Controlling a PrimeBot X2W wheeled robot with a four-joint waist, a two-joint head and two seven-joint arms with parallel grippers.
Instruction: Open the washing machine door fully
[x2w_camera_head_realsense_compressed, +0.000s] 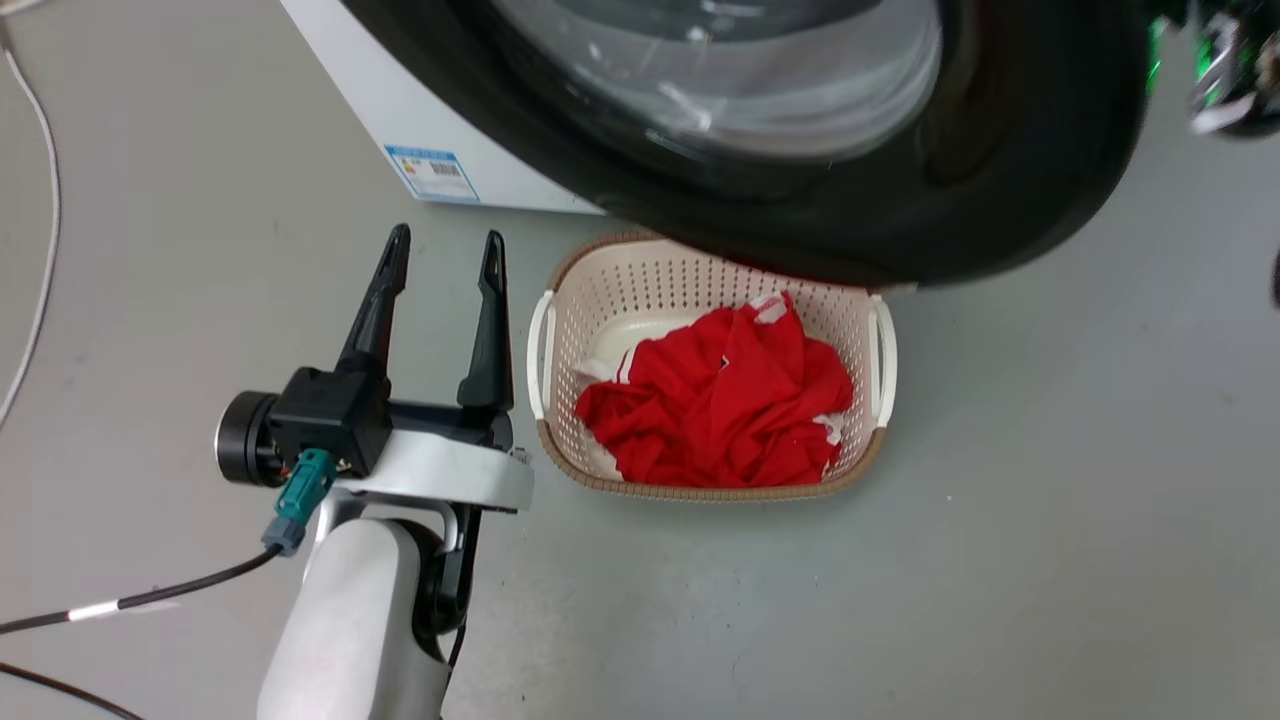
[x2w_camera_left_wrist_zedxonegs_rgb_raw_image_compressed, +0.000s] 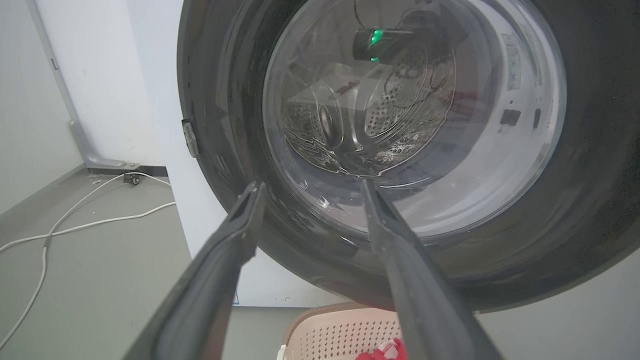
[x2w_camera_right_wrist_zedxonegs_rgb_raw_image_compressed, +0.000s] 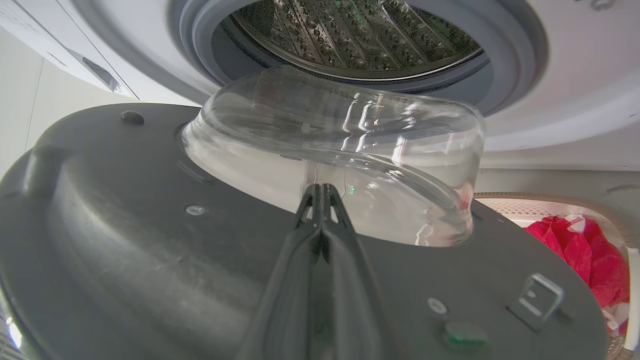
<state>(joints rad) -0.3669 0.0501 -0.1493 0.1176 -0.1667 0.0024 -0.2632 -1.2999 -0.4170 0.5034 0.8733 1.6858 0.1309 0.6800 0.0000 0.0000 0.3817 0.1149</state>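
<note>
Bright, even indoor light is falling throughout. Glare streaks are crossing the glass of the washing machine door (x2w_camera_head_realsense_compressed: 1000, 200). Just right of the door, the head view is smearing with motion blur. Wrist views are bowing the door's rim at their edges.

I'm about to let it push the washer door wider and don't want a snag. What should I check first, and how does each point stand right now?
1. Washing machine door off the drum opening: ok, it stands clear.
2. Right gripper shut, tips at the glass bowl's base on the door's inner face: ok; contact cannot tell.
3. Left gripper open, empty, apart from the door: ok.
4. Basket with red cloth lies under the door's lower edge: clearance cannot tell.
5. Door fully open: cannot tell.
</note>
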